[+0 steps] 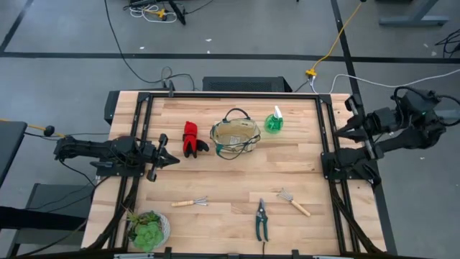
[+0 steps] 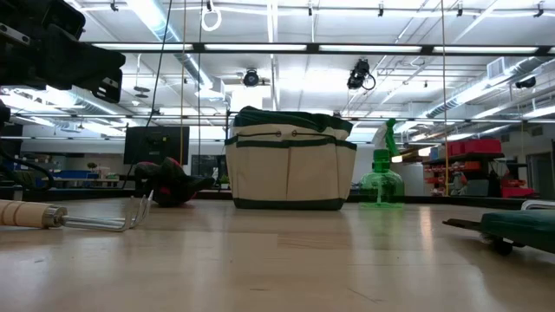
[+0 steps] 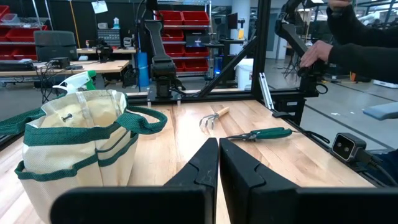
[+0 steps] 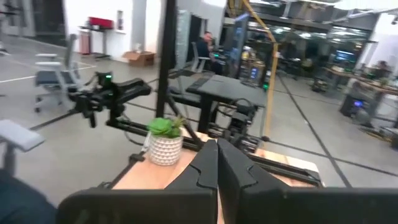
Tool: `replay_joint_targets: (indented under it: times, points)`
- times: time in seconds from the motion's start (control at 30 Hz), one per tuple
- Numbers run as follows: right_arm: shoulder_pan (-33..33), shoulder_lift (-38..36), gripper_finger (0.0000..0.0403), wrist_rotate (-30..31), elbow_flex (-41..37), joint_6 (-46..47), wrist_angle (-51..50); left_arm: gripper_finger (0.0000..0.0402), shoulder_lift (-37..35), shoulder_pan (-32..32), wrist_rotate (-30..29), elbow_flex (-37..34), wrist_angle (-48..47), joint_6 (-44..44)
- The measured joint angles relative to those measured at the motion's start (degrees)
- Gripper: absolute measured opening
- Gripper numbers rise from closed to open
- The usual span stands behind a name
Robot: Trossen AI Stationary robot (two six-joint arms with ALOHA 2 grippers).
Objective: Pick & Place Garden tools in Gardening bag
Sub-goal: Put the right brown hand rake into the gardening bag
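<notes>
The gardening bag (image 1: 235, 138) stands toward twelve o'clock on the surface (image 1: 230, 187), gloves (image 1: 192, 139) at its nine and spray bottle (image 1: 274, 122) at its two, while rake (image 1: 191, 203), shears (image 1: 261, 219) and hand fork (image 1: 293, 202) lie toward six. Both the left gripper (image 1: 171, 159) and right gripper (image 1: 343, 130) wait at the edges with fingers together. The soft bag could tip or slide if a descending tool catches its loop handles, and the flat-lying shears may slip from a shallow pinch.
</notes>
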Motion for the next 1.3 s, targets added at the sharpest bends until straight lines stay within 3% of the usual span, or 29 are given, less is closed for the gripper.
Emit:
replay_joint_targets:
  times: [0.47,1.3]
  points:
    - [10.0,0.0,0.0002,0.0,0.0,0.9,-3.3,0.0021,0.0,0.0,0.0,0.0,0.0,0.0]
    - [10.2,3.2,0.0002,0.8,0.0,14.2,-8.6,0.0021,0.0,0.0,0.0,0.0,0.0,0.0]
